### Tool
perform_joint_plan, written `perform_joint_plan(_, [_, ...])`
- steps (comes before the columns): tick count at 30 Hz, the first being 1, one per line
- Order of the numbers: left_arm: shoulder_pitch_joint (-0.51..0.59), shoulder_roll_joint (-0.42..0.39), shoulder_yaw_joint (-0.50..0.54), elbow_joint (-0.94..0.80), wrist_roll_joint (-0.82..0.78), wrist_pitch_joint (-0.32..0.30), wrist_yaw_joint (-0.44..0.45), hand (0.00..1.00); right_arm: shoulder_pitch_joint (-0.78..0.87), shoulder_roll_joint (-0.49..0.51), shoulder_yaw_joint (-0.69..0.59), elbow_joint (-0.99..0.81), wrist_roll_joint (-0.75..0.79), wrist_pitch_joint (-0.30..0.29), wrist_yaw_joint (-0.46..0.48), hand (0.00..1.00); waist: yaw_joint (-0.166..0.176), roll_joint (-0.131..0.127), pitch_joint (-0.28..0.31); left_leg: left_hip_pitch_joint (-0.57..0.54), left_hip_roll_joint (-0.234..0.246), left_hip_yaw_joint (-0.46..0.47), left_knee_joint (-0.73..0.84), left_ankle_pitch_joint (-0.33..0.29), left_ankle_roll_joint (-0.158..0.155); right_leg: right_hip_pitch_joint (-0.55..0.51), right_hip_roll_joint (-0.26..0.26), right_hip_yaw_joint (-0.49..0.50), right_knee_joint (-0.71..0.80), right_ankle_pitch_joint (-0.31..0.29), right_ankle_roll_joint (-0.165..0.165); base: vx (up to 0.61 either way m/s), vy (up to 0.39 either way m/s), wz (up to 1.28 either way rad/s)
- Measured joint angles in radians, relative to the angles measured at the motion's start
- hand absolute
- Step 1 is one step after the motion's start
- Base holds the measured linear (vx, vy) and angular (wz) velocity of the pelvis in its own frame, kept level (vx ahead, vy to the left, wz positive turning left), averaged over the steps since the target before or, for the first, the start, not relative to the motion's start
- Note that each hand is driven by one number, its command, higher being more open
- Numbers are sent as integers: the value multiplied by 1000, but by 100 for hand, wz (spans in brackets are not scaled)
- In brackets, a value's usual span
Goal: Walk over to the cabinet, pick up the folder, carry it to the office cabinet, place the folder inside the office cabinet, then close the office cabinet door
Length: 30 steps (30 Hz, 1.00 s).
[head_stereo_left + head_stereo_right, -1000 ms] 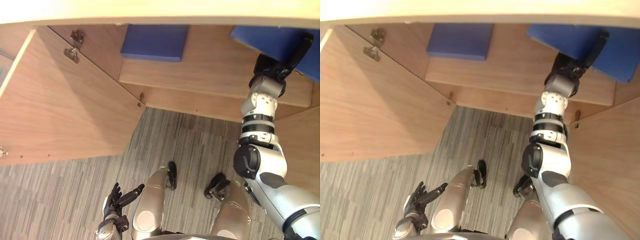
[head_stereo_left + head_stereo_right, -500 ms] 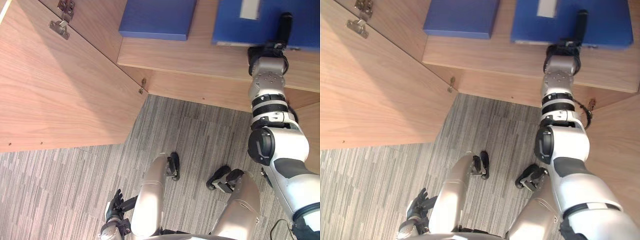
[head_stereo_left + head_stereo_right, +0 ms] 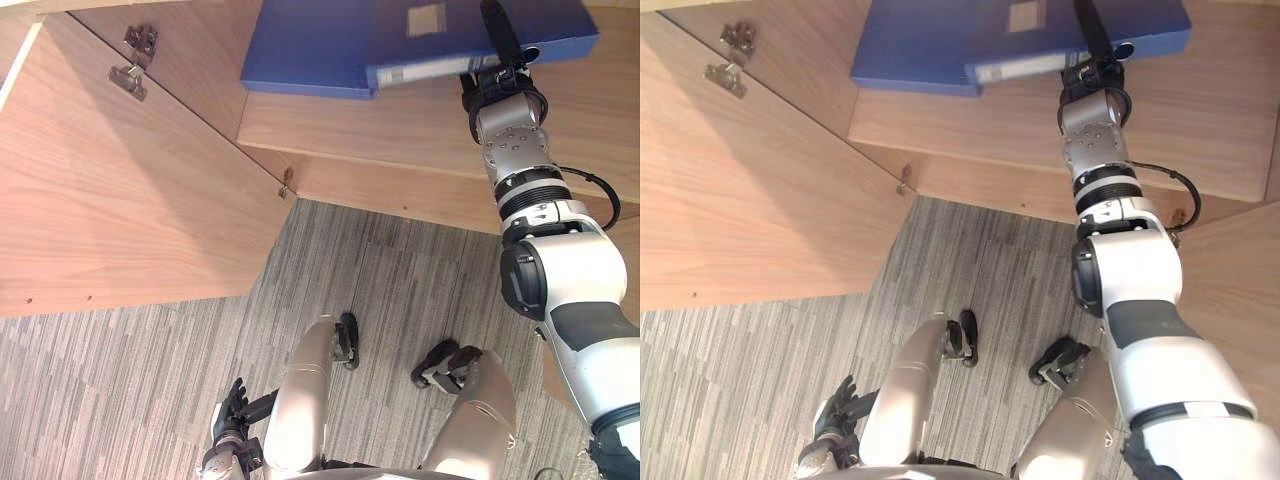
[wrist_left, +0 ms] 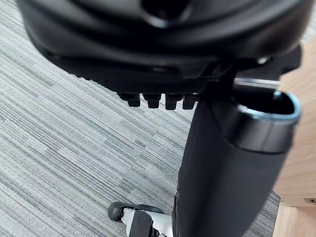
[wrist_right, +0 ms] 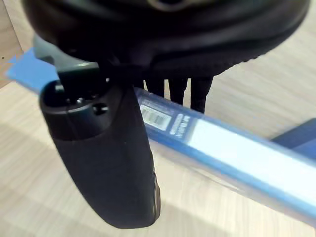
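A blue folder (image 3: 545, 25) with a white label lies tilted on the cabinet shelf (image 3: 400, 120). One end of it overlaps a second blue folder (image 3: 300, 45) that lies flat to its left. My right hand (image 3: 492, 82) reaches up to the tilted folder's spine (image 5: 237, 143). The thumb (image 5: 108, 158) lies across its top and the fingers (image 5: 197, 96) go under it, so the folder sits pinched between them. Low beside my body hangs my left hand (image 3: 232, 408), fingers straight and holding nothing.
The cabinet's left door (image 3: 130, 200) stands wide open, its hinges (image 3: 130, 75) near the top. A second open door (image 3: 1240, 290) is at the right edge. Striped grey carpet (image 3: 150, 380) covers the floor below the cabinet.
My right hand has swung the folder left along the shelf, so it now overlaps the other blue folder. The view has also shifted. The left hand is unchanged.
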Motion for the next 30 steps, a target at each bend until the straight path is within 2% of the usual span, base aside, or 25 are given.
perform_joint_plan(6, [1, -1, 1, 1, -8, 1, 16, 100, -1, 48, -79, -9, 83, -72, 3, 100, -1, -6, -3, 43, 0, 3, -63, 20, -7, 38, 19, -14, -51, 14, 0, 81, -34, -2])
perform_joint_plan(12, [2, 1, 2, 2, -9, 1, 21, 100, 8, 84, -108, -10, 150, -119, 4, 100, -1, -12, -9, 72, 2, 7, -98, 28, -8, 61, 29, -23, -80, 22, -3, 69, -23, -2])
perform_joint_plan(15, [5, 3, 2, 2, -10, 0, 23, 100, 42, 82, -66, -8, 110, -93, 4, 100, -1, -20, -18, 84, 2, 10, -114, 28, -8, 71, 35, -23, -98, 25, 1, 73, -10, -3])
perform_joint_plan(16, [6, 5, 2, 2, -11, 0, 23, 100, 56, 77, -38, -5, 51, -65, 10, 100, -1, -23, -21, 87, 2, 11, -117, 28, -8, 72, 36, -23, -100, 25, 2, 71, -5, -4])
perform_joint_plan(18, [10, 8, 0, 1, -20, -1, 18, 100, 93, 50, 113, 33, -165, 36, 65, 100, -5, -27, -22, 99, 3, 13, -126, 28, -8, 83, 43, -24, -114, 27, 5, 66, -2, -4])
perform_joint_plan(19, [16, 9, -2, -1, -24, -3, 12, 100, 115, 21, 242, 60, -329, 109, 129, 100, -9, -27, -23, 113, 3, 15, -137, 28, -8, 97, 46, -25, -126, 30, 9, 89, 4, -5])
perform_joint_plan(20, [34, 13, -12, -21, -37, -5, 3, 100, 140, 3, 377, 75, -492, 158, 196, 100, -14, -32, -26, 123, 3, 17, -146, 29, -8, 106, 49, -25, -134, 31, 12, 91, 4, -6])
perform_joint_plan(21, [46, 16, -16, -34, -40, -7, -2, 100, 151, -7, 436, 71, -565, 158, 224, 100, -16, -37, -28, 126, 3, 18, -149, 29, -8, 107, 50, -24, -136, 31, 12, 97, -2, -5])
perform_joint_plan(23, [69, 30, -34, -58, -41, -11, -28, 100, 179, -65, 599, 49, -967, 171, 388, 100, -20, -49, -36, 140, 3, 19, -158, 31, -12, 121, 52, -28, -145, 31, 12, 82, -11, 1])
perform_joint_plan(25, [80, 41, -45, -59, -43, -10, -50, 100, 238, -91, 661, 7, -1228, 155, 455, 100, -17, -55, -45, 162, 3, 19, -171, 33, -14, 144, 56, -31, -157, 32, 13, 100, -18, 4])
perform_joint_plan(27, [88, 48, -47, -59, -41, -9, -71, 100, 313, -91, 688, -39, -1414, 133, 468, 100, -16, -66, -56, 180, 3, 19, -185, 36, -19, 167, 61, -42, -174, 34, 17, 112, -18, 3])
perform_joint_plan(30, [89, 60, -46, -59, -38, 1, -99, 100, 350, -98, 677, -52, -1499, 110, 487, 100, -15, -76, -66, 187, 4, 19, -195, 37, -20, 176, 68, -46, -196, 39, 22, 101, -2, -2])
